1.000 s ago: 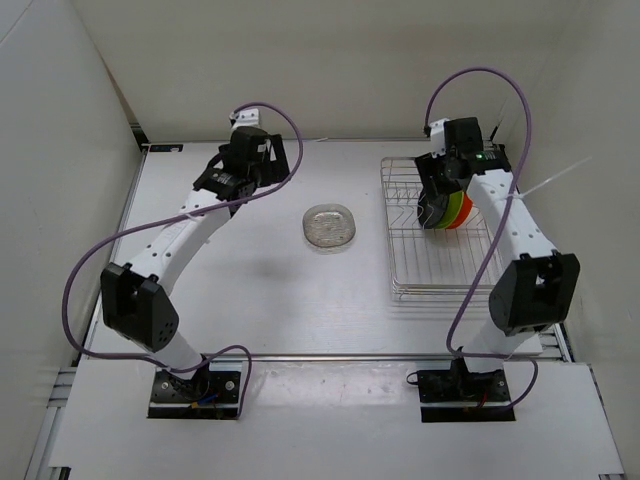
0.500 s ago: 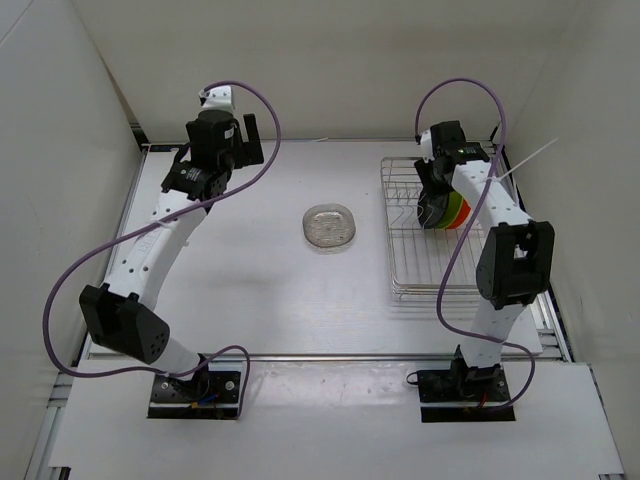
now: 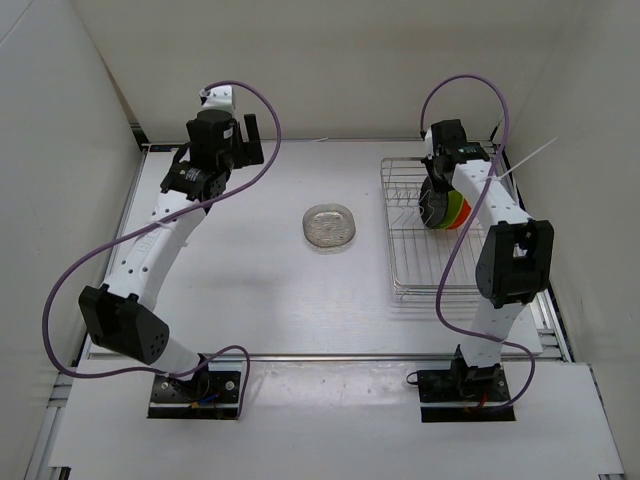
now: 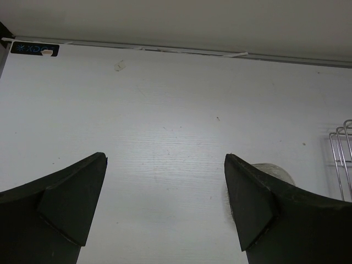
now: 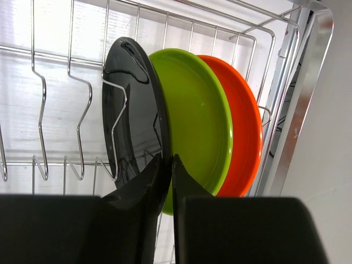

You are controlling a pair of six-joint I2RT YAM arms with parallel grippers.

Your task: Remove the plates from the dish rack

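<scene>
Our right gripper [image 5: 166, 159] is pinched shut on the near rim of the black plate [image 5: 132, 110], which stands on edge in the rack [image 5: 308, 82] just ahead of the fingers. Just beside it, on the gripper's right, stands the green plate [image 5: 198, 121], and past that the orange plate [image 5: 245, 126]. The clear plate [image 3: 329, 226] lies flat on the table [image 3: 250, 280], well off to the gripper's left. Our left gripper [image 4: 165, 209] hangs wide open, holding nothing. The black plate looks light, stiff and glossy — likely slippery — so we judge a firm rim pinch best, lifted straight out of the wires.
</scene>
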